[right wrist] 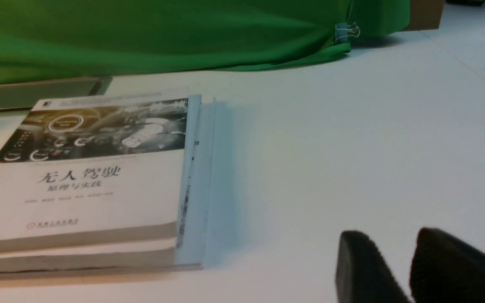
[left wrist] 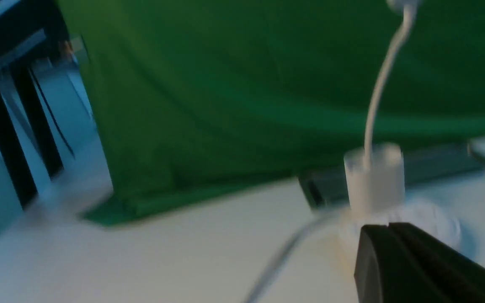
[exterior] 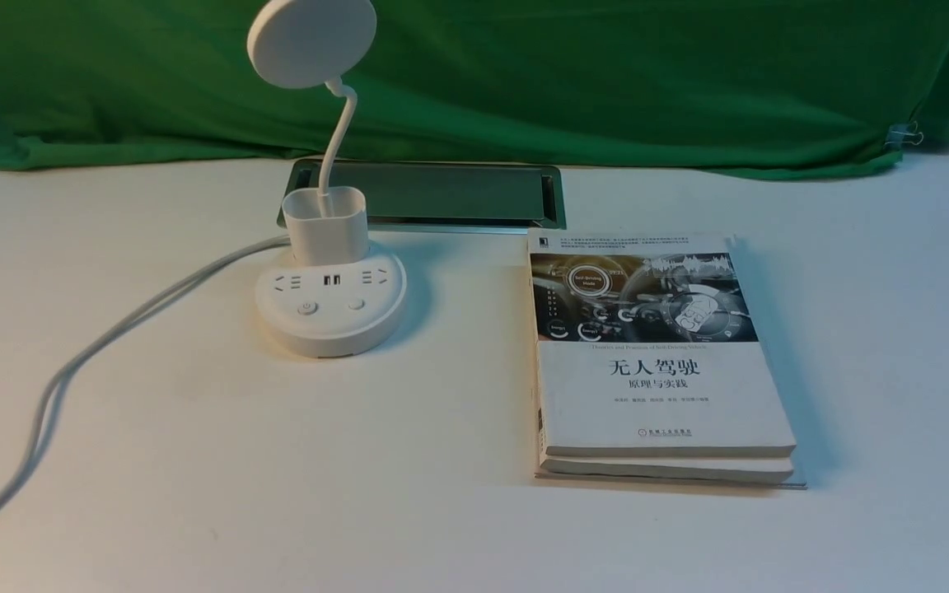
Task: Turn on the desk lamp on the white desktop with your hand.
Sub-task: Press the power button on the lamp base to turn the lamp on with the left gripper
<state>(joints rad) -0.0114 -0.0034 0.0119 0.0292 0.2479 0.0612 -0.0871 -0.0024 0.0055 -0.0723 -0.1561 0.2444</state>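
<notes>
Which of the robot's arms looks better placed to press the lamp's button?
Left. The left gripper points at the desk lamp close ahead, while the right gripper faces the stacked books, off to the lamp's side.

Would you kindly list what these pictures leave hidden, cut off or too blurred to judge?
Left wrist view: blurred; the left end effector covers the desk lamp's buttons.
Front view: neither end effector shows; the lamp's cable leaves the left edge, plug unseen.
Right wrist view: bottom edge cuts off the right end effector beyond its fingertips.
The book's author line: too small.
</notes>
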